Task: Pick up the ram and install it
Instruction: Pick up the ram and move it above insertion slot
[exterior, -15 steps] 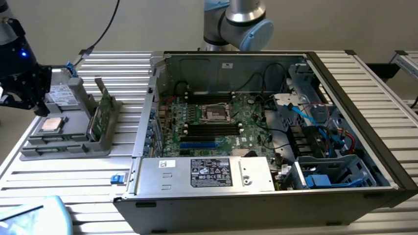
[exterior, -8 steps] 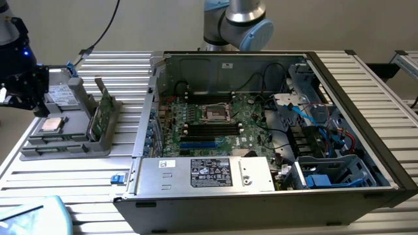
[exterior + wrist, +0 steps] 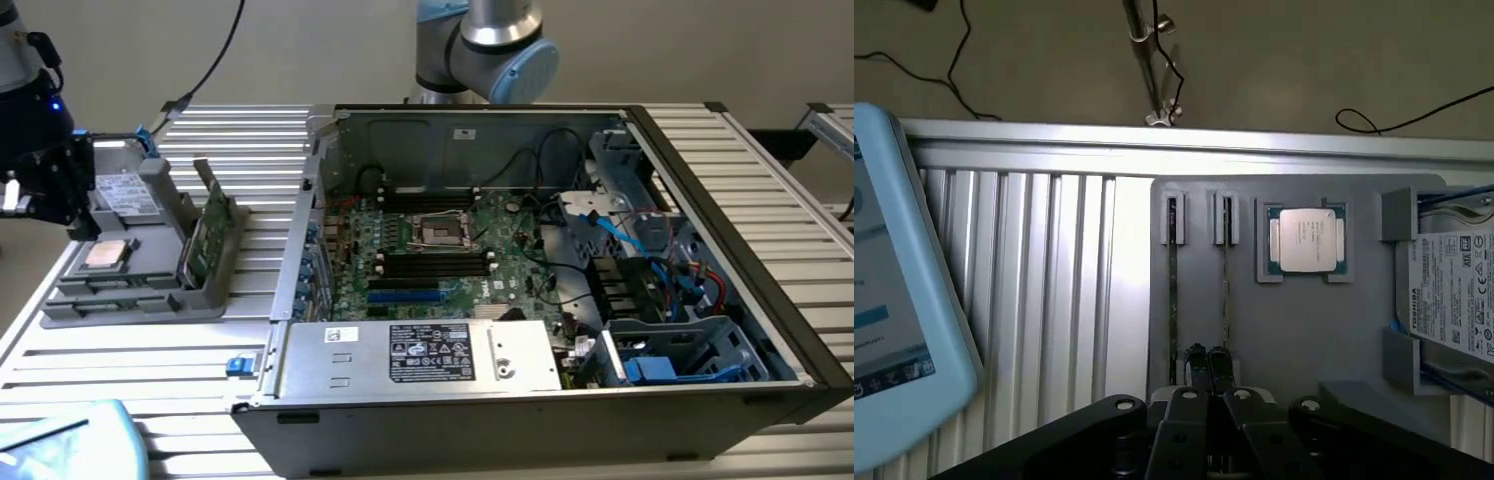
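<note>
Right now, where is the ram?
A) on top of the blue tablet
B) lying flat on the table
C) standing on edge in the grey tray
C: the ram stands on edge in a slot of the tray, near the chip.

You have the thin, long green circuit-board ram stick (image 3: 191,250) standing upright on its long edge in a narrow slot of the grey plastic holder tray (image 3: 134,305), along the tray's near edge in the exterior view, with a second green stick (image 3: 211,195) parallel just beside it.
</note>
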Action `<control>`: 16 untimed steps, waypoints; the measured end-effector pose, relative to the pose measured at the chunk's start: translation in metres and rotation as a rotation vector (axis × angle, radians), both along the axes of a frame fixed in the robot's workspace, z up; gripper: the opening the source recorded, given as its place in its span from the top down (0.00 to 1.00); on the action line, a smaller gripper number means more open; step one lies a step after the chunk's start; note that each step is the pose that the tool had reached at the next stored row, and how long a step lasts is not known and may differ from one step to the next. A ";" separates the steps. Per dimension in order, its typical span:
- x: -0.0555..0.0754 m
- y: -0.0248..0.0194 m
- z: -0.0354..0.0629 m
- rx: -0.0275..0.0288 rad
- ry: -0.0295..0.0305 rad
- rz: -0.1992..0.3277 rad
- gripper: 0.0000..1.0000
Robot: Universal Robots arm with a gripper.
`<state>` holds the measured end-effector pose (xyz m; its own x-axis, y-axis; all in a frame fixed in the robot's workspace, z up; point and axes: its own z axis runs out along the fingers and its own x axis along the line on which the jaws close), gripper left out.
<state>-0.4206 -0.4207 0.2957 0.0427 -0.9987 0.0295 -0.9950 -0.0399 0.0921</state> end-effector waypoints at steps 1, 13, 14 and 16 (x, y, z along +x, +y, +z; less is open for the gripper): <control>0.000 0.0000 0.0000 0.0000 -0.0001 0.000 0.89; 0.000 -0.0003 -0.0014 0.0001 -0.0003 0.001 0.57; -0.001 -0.0006 -0.0030 0.0000 -0.0006 0.002 0.57; -0.003 -0.0014 -0.0067 0.0000 -0.0008 0.005 0.57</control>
<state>-0.4239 -0.4221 0.2890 0.0478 -0.9984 0.0296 -0.9948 -0.0449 0.0913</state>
